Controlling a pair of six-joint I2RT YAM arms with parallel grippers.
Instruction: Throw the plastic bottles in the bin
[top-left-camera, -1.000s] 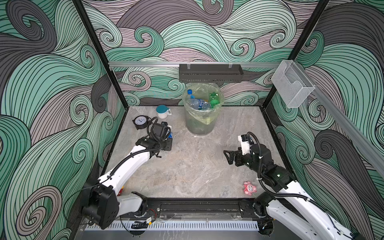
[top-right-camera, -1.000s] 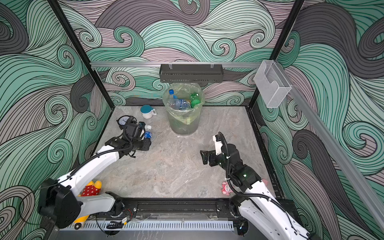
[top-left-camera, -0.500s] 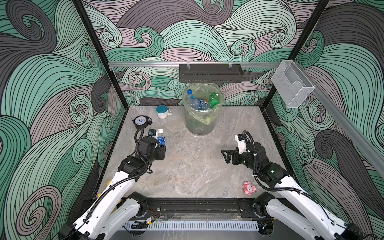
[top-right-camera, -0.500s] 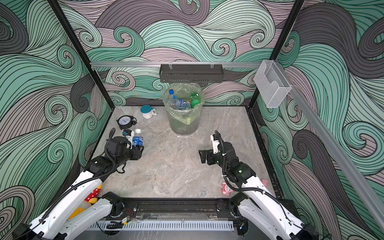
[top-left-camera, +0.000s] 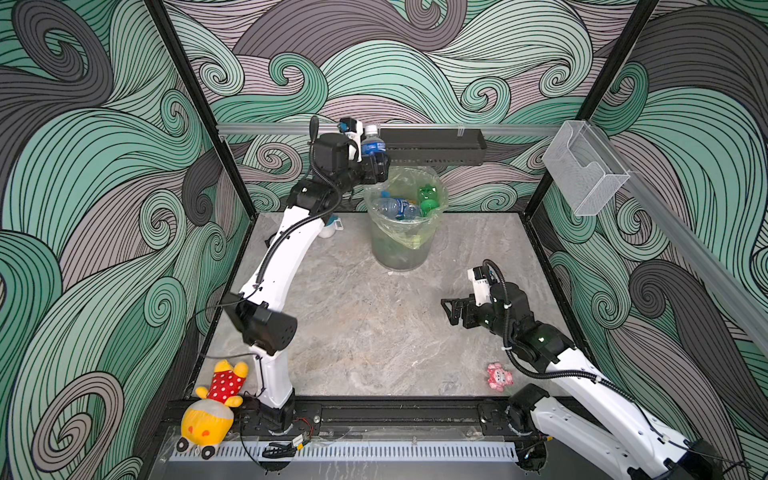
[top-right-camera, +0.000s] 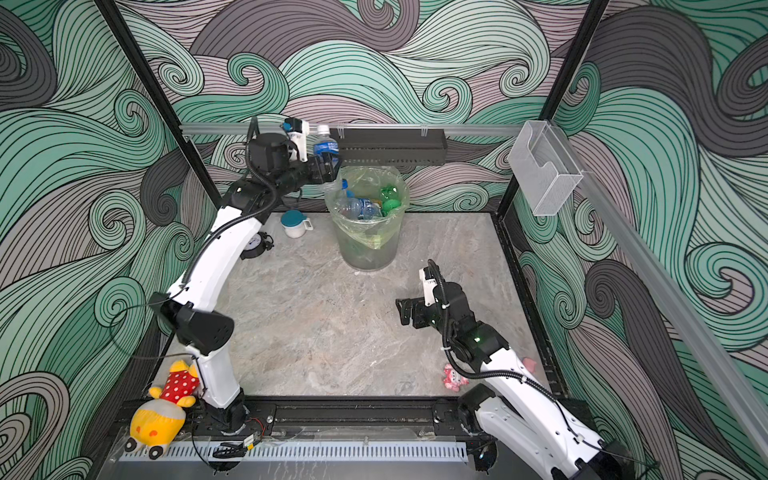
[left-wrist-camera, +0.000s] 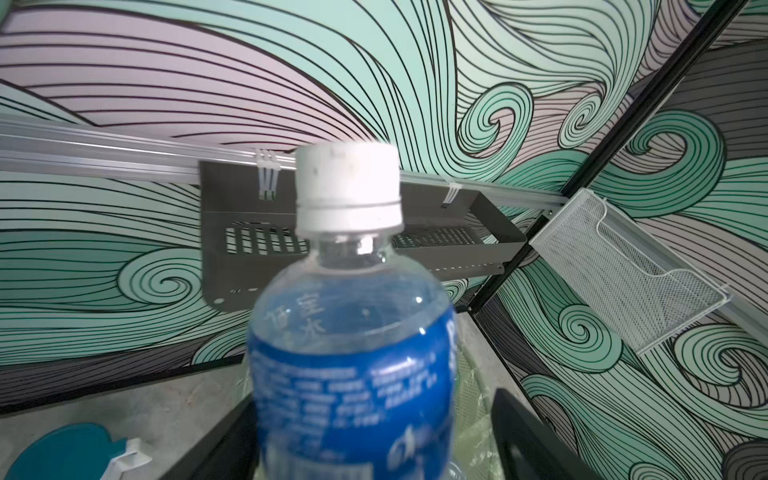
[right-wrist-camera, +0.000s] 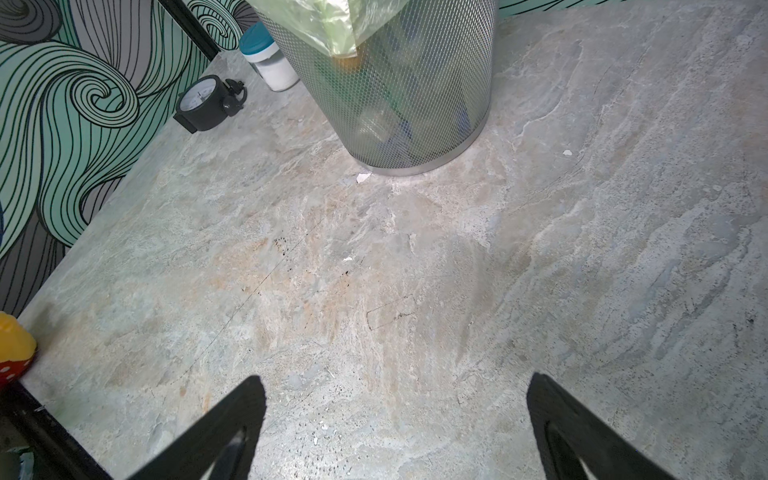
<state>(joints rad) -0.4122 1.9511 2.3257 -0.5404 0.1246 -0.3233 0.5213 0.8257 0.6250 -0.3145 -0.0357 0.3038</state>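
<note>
Above the bin's (top-left-camera: 399, 249) ten-o'clock rim, left fingers (left-wrist-camera: 525, 428) look spread off the upright blue-labelled bottle (top-left-camera: 372, 145), seemingly the drop step; next, pull that arm clear, while right fingers (right-wrist-camera: 232, 419) hang open at four o'clock.

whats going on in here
The left gripper is raised up by the left edge of the bin, with a clear, blue-labelled, white-capped bottle upright between its jaws. In the left wrist view one finger stands clear of the bottle, so the jaws look open and a drop seems underway. Other bottles already lie in the bin. The right gripper hovers open and empty over the table, where no loose bottle shows.
</note>
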